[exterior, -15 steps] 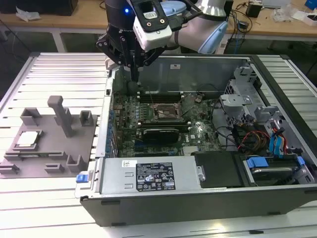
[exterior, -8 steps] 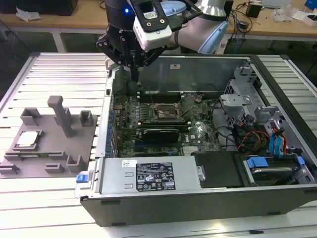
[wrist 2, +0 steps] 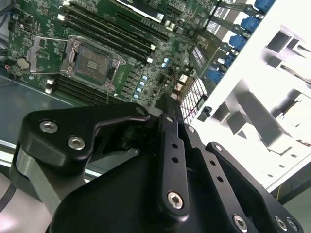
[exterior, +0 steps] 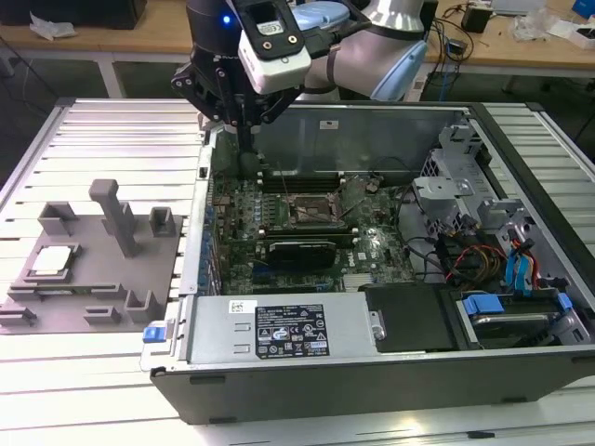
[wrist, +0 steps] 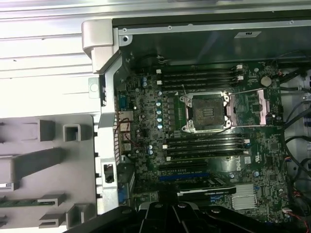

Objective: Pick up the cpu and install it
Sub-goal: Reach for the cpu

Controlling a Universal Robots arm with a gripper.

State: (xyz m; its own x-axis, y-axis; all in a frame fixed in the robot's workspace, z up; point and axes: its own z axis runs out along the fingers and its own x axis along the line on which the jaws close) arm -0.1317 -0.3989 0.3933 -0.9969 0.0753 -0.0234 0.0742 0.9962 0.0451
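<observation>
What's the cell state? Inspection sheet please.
surface: slatted metal table, open computer case on it.
job's things: cpu seated in grey fixture, exterior view's left; socket open, empty.
clutter: nothing seen.
grippers: gripper above the case's far corner, apart from the cpu.
cables: coloured wires inside the case by the drive bays.
surroundings: wooden benches behind.
</observation>
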